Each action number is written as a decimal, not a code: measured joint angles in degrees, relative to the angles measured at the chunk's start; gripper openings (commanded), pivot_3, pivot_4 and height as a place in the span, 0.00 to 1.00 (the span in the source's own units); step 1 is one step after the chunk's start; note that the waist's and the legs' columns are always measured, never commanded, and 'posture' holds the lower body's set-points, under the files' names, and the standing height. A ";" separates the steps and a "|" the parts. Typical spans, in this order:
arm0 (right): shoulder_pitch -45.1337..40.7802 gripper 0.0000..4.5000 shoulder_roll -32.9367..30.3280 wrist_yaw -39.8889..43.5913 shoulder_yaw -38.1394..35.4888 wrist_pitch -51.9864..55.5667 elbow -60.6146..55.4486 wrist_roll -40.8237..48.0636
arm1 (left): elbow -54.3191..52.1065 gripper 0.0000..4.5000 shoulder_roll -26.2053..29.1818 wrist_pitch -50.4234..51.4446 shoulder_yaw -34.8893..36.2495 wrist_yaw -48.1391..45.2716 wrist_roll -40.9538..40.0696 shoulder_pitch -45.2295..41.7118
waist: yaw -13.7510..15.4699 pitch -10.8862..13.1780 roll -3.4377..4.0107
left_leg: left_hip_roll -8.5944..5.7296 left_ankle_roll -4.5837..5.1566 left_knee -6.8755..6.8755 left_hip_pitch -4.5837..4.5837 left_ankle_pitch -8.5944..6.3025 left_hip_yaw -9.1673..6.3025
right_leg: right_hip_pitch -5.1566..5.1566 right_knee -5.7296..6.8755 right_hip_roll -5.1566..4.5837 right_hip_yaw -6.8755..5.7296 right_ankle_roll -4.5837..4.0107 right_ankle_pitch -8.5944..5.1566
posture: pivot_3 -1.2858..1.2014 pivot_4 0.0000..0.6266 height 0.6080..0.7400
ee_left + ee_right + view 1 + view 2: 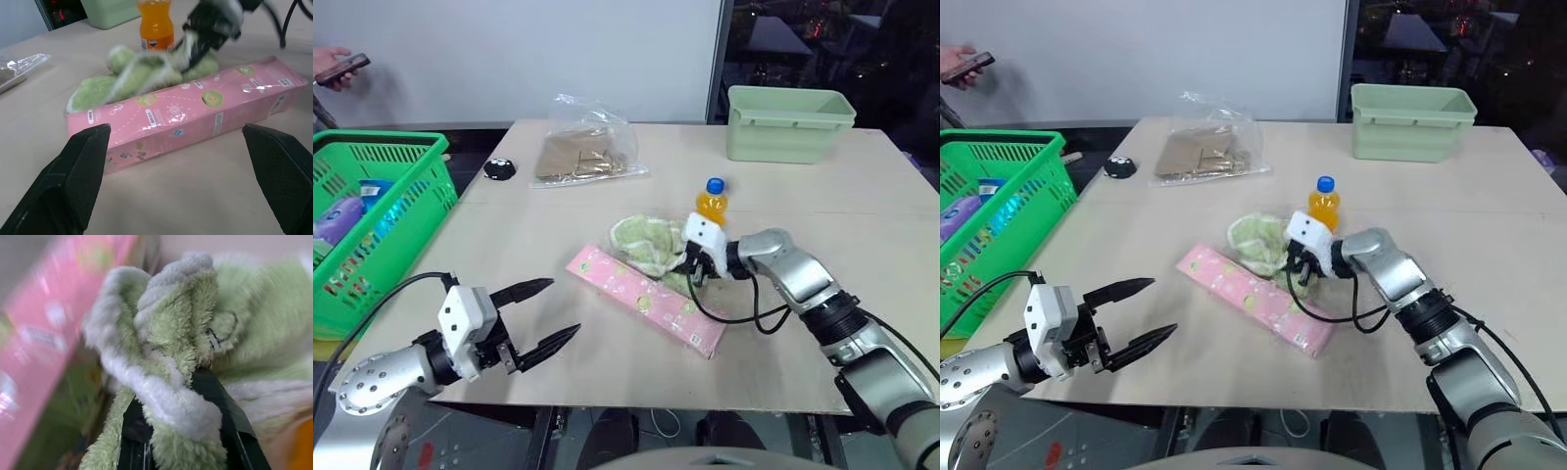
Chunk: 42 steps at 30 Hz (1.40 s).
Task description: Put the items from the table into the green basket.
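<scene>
On the table (pixel 862 225), near its middle, our right gripper (pixel 693 262) has its two fingers closed on a fold of the pale green cloth (pixel 641 243); the right wrist view shows the fluffy fabric pinched between them. The cloth lies on the table top, just behind the long pink box (pixel 644 299) and just beside the orange bottle (pixel 711 201) with the blue cap. We judge that the grasp is made and the lift has just begun.

Our left gripper (pixel 540 319) hangs over the near left edge of the table with its fingers fully apart and nothing between them. It points toward the pink box, which is near but not touched.

The clear bag (pixel 582 149) of brown contents lies farther back on the table, well apart from both grippers. The green basket (pixel 372 211) stands to the left, off the table side, and some coloured things are already inside it; we cannot tell what they are.

So at least five items are not yet in the basket: cloth, box, bottle, bag and a small black object. Most of the work seems still to be done.
</scene>
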 measured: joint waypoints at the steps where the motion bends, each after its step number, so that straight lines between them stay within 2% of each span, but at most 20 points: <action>1: 0.03 0.01 -0.22 0.90 -2.00 -0.14 -2.96 2.08 | 0.08 1.00 -0.02 -0.03 -0.03 0.00 0.00 -0.15 | -0.03 0.00 -0.01 | 0.01 0.00 -0.01 0.00 0.00 -0.01 | 0.00 0.00 0.00 -0.02 0.00 0.00 | 0.55 0.00 1.00; 6: -1.00 0.01 0.78 0.36 -10.33 5.86 -12.78 12.80 | 0.69 1.00 -0.21 -0.29 -1.11 -0.04 0.05 -1.69 | -0.13 0.02 0.03 | 0.02 0.00 -0.03 0.00 0.00 0.00 | -0.01 0.00 0.00 -0.01 -0.03 -0.02 | 0.54 0.00 1.00; 12: -5.43 0.01 1.90 -9.83 -25.67 13.69 -16.74 25.22 | 1.72 1.00 -0.21 -0.50 -1.69 -0.08 0.10 -3.53 | 0.10 0.01 0.02 | -0.01 0.00 0.00 -0.01 0.00 0.00 | -0.01 -0.03 -0.04 -0.01 -0.16 -0.08 | 0.54 0.00 1.00; 17: -5.01 0.01 -3.46 -19.86 -43.27 19.32 -19.91 37.17 | 2.25 1.00 -0.23 -0.78 -2.53 -0.24 0.09 -4.54 | -0.15 0.01 0.05 | -0.01 0.01 -0.04 -0.05 -0.01 0.05 | 0.00 -0.07 -0.05 0.04 -0.16 -0.07 | 0.52 0.00 1.00; 19: 1.70 0.01 -11.63 -22.33 -50.42 21.35 -21.65 38.54 | 1.63 1.00 -0.31 -0.43 -3.72 -0.29 -0.59 -6.34 | 0.21 -0.02 0.00 | -0.03 0.03 -0.05 -0.12 -0.01 0.00 | 0.00 -0.12 -0.05 0.01 -0.18 -0.09 | 0.52 0.00 1.00; 22: 13.55 0.01 -20.97 -23.06 -56.39 22.06 -19.70 33.58 | -0.36 1.00 -0.13 2.27 -5.46 0.42 -3.54 -10.67 | 0.54 -0.02 0.02 | -0.09 0.07 0.03 -0.13 -0.04 0.12 | 0.01 -0.17 -0.12 0.13 -0.15 -0.10 | 0.52 0.00 1.00; 25: 24.51 0.01 -25.90 -22.72 -55.27 18.46 -16.22 25.16 | -3.00 1.00 0.30 6.04 -7.54 1.96 -7.17 -17.49 | -0.39 -0.13 0.20 | -0.07 0.09 0.06 0.08 -0.03 0.33 | 0.09 -0.12 -0.08 0.30 0.07 -0.19 | 0.52 0.00 1.00; 27: 28.76 0.01 -26.17 -23.42 -52.56 15.29 -12.78 19.37 | -3.77 1.00 0.60 8.96 -8.74 3.19 -9.21 -20.83 | -1.98 -0.21 0.37 | -0.01 0.09 0.05 0.21 -0.03 0.59 | 0.08 -0.07 -0.01 0.60 0.20 -0.15 | 0.52 0.00 1.00; 31: 31.31 0.01 -25.48 -23.90 -47.10 11.34 -9.83 13.88 | -3.93 1.00 0.94 13.74 -10.69 4.48 -11.94 -24.68 | -3.61 -0.26 0.48 | -0.01 0.10 0.07 0.26 -0.03 0.70 | 0.05 -0.04 0.06 0.81 0.29 -0.11 | 0.51 0.00 1.00; 35: 30.64 0.01 -24.68 -24.95 -38.81 5.67 -5.09 7.05 | -3.71 1.00 1.11 17.58 -13.74 5.31 -13.08 -29.81 | -3.70 -0.22 0.40 | -0.04 0.11 0.13 0.17 -0.03 0.71 | 0.04 -0.11 0.07 0.86 0.35 -0.07 | 0.51 0.00 1.00; 36: 30.55 0.21 -24.55 -25.15 -37.24 4.94 -3.44 5.62 | -3.66 1.00 1.07 18.08 -14.44 5.46 -13.27 -30.88 | -3.52 -0.22 0.39 | -0.07 0.12 0.14 0.12 -0.04 0.72 | 0.02 -0.12 0.06 0.90 0.36 -0.07 | 0.51 0.00 1.00; 37: 30.38 0.25 -24.49 -25.41 -36.61 4.89 -2.49 5.02 | -3.61 1.00 1.06 18.44 -14.76 5.48 -13.34 -31.35 | -3.40 -0.22 0.39 | -0.09 0.15 0.15 0.11 -0.06 0.72 | 0.03 -0.12 0.06 0.92 0.36 -0.06 | 0.51 0.00 1.00; 39: 30.23 0.43 -24.51 -25.78 -35.78 5.01 1.06 3.47 | -3.56 1.00 0.97 19.93 -15.91 5.66 -13.66 -33.31 | -3.09 -0.18 0.34 | -0.13 0.18 0.16 0.03 -0.08 0.69 | 0.02 -0.13 0.05 0.93 0.36 -0.05 | 0.51 0.00 1.00; 40: 30.58 0.55 -24.73 -25.64 -35.80 5.12 1.41 3.09 | -3.56 1.00 0.98 20.40 -16.26 5.79 -13.79 -33.67 | -2.91 -0.19 0.37 | -0.13 0.25 0.16 0.03 -0.11 0.69 | 0.01 -0.13 0.05 0.95 0.49 0.03 | 0.51 0.00 1.00; 42: 31.94 0.73 -25.79 -24.49 -36.42 5.29 0.73 3.15 | -3.59 1.00 0.97 21.21 -16.50 6.14 -14.09 -33.74 | -2.91 -0.19 0.37 | -0.12 0.30 0.15 0.02 -0.15 0.68 | -0.01 -0.13 0.06 0.95 0.53 0.03 | 0.50 0.00 1.00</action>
